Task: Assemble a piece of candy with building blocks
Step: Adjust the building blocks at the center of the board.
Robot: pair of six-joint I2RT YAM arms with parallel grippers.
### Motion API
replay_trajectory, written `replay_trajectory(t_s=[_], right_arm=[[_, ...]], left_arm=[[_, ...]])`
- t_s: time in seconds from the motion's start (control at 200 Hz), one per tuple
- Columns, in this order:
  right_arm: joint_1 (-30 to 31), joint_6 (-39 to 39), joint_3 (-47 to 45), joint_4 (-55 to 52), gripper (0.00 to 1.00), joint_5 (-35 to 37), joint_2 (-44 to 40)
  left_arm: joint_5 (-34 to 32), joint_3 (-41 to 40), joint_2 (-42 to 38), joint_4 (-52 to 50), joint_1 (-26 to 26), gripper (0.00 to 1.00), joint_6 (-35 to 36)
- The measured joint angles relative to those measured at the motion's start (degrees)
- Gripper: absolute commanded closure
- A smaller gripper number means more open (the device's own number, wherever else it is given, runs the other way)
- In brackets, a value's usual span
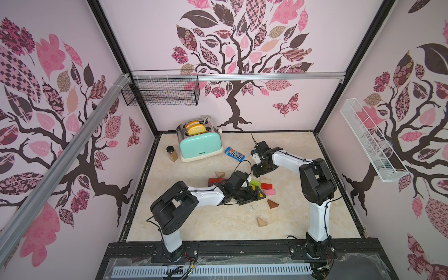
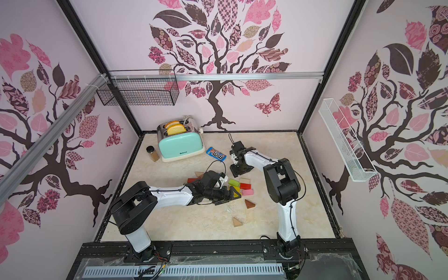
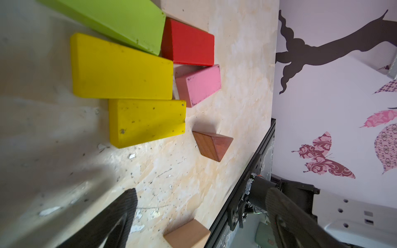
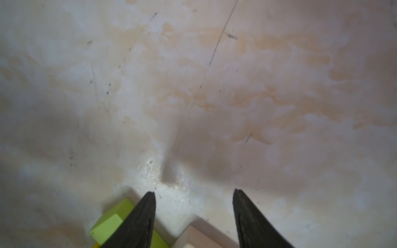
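OK, the building blocks are lying in a loose row across the middle of the table (image 1: pixel 218 225), and the left arm is covering part of it. The left wrist view is showing a green block (image 3: pixel 111 19), a long yellow block (image 3: pixel 120 68) and a short yellow block (image 3: pixel 148 122) touching side by side. A red block (image 3: pixel 189 43) and a pink block (image 3: pixel 199 85) are butting against their ends. A brown triangle (image 3: pixel 212 146) is lying apart toward the front edge, and a tan triangle (image 1: pixel 261 221) is lying nearer that edge. Another red block (image 1: pixel 214 181) is showing toward the left edge in a top view.

The left gripper (image 3: pixel 202 193) is hanging low near the yellow blocks, jaws spread wide and holding nothing. The right gripper (image 4: pixel 193 192) is hovering just behind the row on the back-edge side. Its jaws are partly apart over bare table with nothing between them, and a pale block (image 4: pixel 193 238) is peeking in by its fingers.

Risks, as I'm judging them:
- The blocks are packed touching, so closing on one is likely dragging or twisting its neighbours.
- The left forearm is riding right over the row, so a sideways sweep is risking a knock.
- The triangles have sloped faces, so a pinch may be squirting them out.
- Both grippers are working near one spot, so a clash is possible.
- The candy packet (image 1: pixel 234 154) by the toaster (image 1: pixel 200 148) would be a wrong pick.
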Motion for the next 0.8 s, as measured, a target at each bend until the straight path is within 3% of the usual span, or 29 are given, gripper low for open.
replay_trajectory(t_s=[0.34, 0.8], right_arm=[[0.61, -2.69, 0.11, -3.34, 0.45, 1.86, 0.0], [1.88, -5.38, 0.13, -4.17, 0.54, 0.68, 0.17]], left_arm=[[0.85, 2.64, 6.58, 5.55, -0.44, 0.02, -3.3], [0.33, 3.72, 8.17, 7.82, -0.79, 0.02, -5.49]])
